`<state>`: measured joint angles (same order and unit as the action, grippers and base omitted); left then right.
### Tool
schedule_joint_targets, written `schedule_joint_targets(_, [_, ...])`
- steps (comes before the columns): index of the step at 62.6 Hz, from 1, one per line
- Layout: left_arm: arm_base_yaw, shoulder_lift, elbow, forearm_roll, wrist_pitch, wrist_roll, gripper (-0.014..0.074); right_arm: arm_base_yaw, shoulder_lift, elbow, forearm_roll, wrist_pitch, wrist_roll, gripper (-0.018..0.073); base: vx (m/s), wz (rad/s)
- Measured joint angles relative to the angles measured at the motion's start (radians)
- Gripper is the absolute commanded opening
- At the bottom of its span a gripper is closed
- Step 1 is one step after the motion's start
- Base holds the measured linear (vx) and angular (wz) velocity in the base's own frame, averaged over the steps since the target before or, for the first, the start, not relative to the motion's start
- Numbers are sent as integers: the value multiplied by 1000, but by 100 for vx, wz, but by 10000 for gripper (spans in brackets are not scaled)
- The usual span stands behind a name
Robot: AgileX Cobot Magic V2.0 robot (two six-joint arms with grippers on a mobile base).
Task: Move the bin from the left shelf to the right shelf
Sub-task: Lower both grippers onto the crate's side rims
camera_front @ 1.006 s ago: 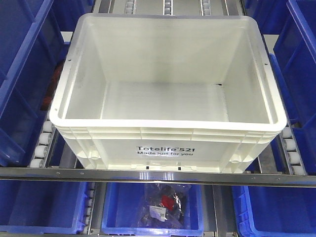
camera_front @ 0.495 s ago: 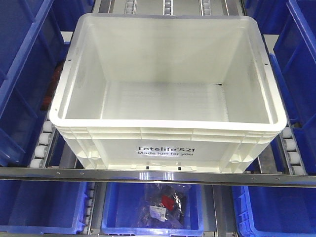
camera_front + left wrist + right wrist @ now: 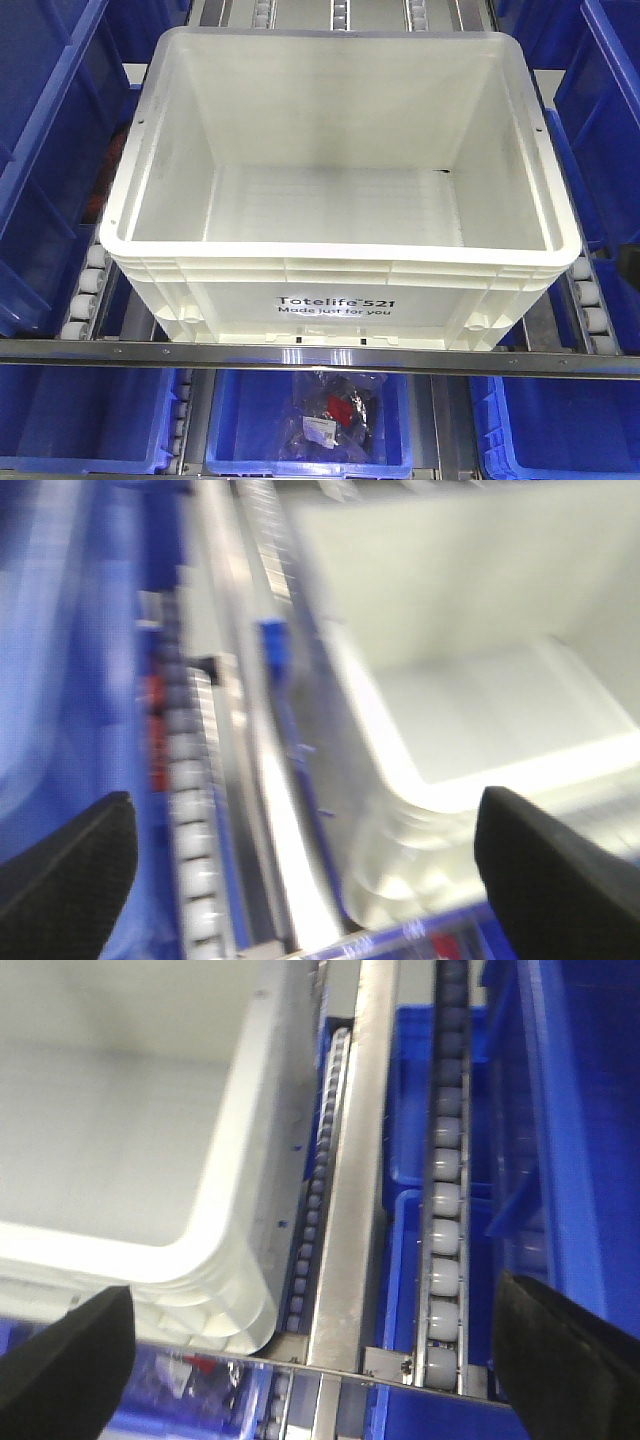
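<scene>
**Operator:** Where is the white bin (image 3: 240, 300) sitting?

**Robot:** On the roller track (image 3: 82, 295), upright, with its printed side facing me. Its front lower edge sits right behind the metal front rail (image 3: 120, 352). It's empty inside. Blue bins (image 3: 40, 180) flank it on both sides, and another blue bin (image 3: 240, 420) below the rail has bagged items (image 3: 325, 412) in it.

**Operator:** And your hands?

**Robot:** My left gripper (image 3: 310, 880) is spread wide with nothing between the fingers. That view is blurred, but I can see the bin's near left corner (image 3: 400, 830) just ahead of it. My right gripper (image 3: 315, 1360) is spread wide too. The bin's near right corner (image 3: 230, 1300) lies ahead of its fingers, and neither pad touches it.

**Operator:** So there's no contact?

**Robot:** None that I can see — both hands are released, one hanging near each front corner.
</scene>
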<state>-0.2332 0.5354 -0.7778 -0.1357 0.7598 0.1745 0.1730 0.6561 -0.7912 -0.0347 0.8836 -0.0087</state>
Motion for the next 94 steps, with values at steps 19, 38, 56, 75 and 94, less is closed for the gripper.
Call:
schedule_joint_targets(19, [-204, 305, -179, 159, 161, -75, 584, 228, 222, -137, -270, 108, 205, 645, 0, 0])
schedule_joint_targets(38, [-204, 675, -367, 308, 169, -325, 583, 229, 441, -250, -274, 110, 360, 642, 0, 0])
schedule_joint_targets(56, [-204, 868, -506, 335, 170, -477, 583, 153, 627, -398, -200, 113, 378, 627, 0, 0])
schedule_joint_targets(75, [-204, 1014, -650, 379, 186, -562, 575, 108, 778, -505, -171, 139, 326, 583, 0, 0])
schedule_joint_targets(94, [-174, 1118, -692, 397, 195, -568, 575, 108, 904, -581, -190, 150, 322, 583, 0, 0])
